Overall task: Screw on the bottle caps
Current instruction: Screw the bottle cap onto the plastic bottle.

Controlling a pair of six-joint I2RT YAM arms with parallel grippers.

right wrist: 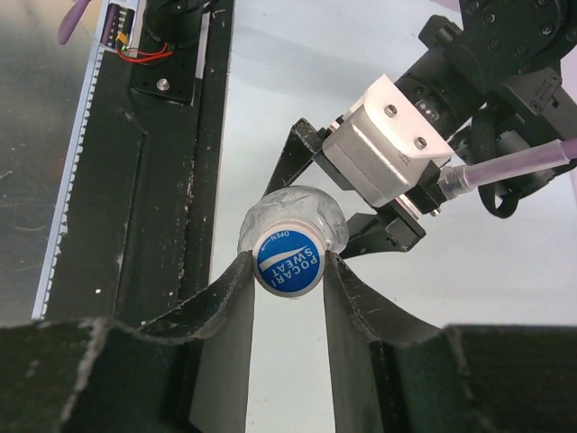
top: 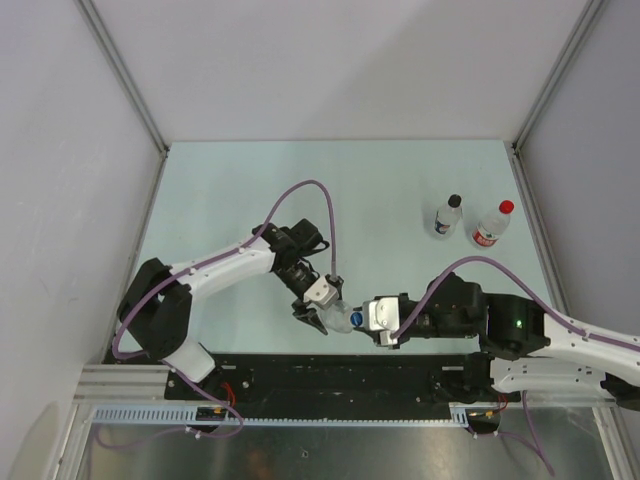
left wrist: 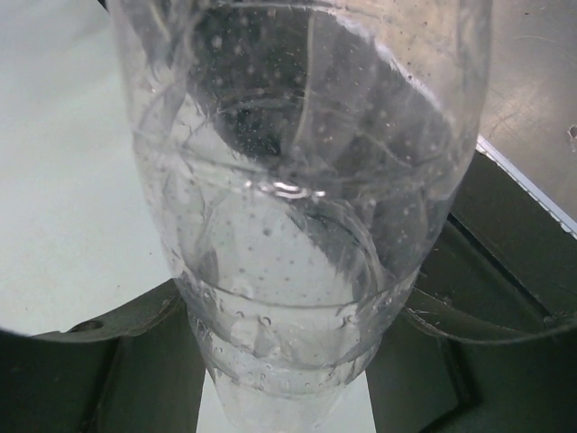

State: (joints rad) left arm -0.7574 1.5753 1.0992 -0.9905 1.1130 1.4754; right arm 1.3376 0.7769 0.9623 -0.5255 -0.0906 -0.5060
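Blue-and-white round plastic cap [right wrist: 287, 262] on clear plastic bottle [left wrist: 297, 225], droplets inside; right jaws pinch the cap, left jaws clamp the bottle body.

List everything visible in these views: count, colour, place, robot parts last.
held bottle: one, clear, tilted between the grippers, front middle of the table.
blue cap: one, blue with white lettering, on the held bottle's neck.
black-capped bottle: one, clear, upright, far right.
black cap: one, black, on that bottle.
red-capped bottle: one, clear with a red-and-white label, upright, just right of the black-capped bottle.
red cap: one, red, on that bottle.
table: one, pale green.
left gripper: one, black fingers, around the held bottle's body.
right gripper: one, black fingers, closed on the blue cap.
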